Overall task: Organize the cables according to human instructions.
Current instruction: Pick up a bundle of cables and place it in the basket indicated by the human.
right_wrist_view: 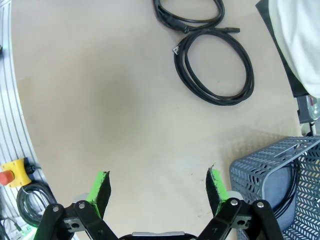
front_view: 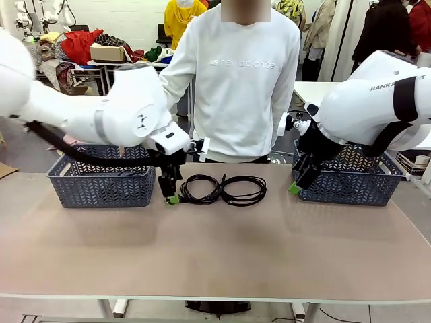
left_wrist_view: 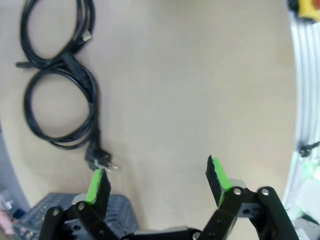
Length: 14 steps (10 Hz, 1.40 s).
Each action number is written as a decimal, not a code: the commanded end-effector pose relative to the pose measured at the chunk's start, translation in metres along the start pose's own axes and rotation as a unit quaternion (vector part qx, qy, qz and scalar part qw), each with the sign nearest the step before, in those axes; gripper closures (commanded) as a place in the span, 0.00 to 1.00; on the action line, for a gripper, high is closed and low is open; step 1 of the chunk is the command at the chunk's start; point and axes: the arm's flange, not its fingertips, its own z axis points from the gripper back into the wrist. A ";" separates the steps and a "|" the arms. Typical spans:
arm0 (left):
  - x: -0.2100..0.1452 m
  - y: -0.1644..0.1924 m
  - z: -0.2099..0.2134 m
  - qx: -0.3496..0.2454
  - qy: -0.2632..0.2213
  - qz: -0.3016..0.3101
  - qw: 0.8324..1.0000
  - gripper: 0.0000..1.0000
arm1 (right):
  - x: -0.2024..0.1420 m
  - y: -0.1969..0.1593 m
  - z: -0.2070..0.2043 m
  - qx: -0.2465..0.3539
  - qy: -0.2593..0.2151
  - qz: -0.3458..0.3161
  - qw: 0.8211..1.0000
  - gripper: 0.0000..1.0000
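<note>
Lying between two baskets (front_view: 94,188) (front_view: 350,188), two coiled cables (front_view: 201,189) (front_view: 244,191)

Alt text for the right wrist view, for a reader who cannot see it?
Two coiled black cables lie side by side on the tan table, ahead of the open right gripper. A blue-grey basket stands beside it, with a black cord inside.

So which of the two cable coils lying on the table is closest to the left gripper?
The coil on the robot's left, its plug end almost at the left gripper; the other coil lies beyond it.
</note>
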 end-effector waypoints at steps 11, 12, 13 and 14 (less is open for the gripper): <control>0.039 0.071 -0.053 -0.026 0.053 0.011 0.998 0.00 | 0.001 0.001 0.000 0.000 -0.001 0.002 1.000 0.00; 0.039 0.071 -0.053 -0.026 0.053 0.011 0.998 0.00 | 0.001 0.001 0.000 0.000 -0.001 0.002 1.000 0.00; 0.039 0.071 -0.053 -0.026 0.053 0.011 0.998 0.00 | 0.001 0.001 0.000 0.000 -0.001 0.002 1.000 0.00; 0.039 0.071 -0.053 -0.026 0.053 0.011 0.998 0.00 | 0.001 0.001 0.000 0.000 -0.001 0.002 1.000 0.00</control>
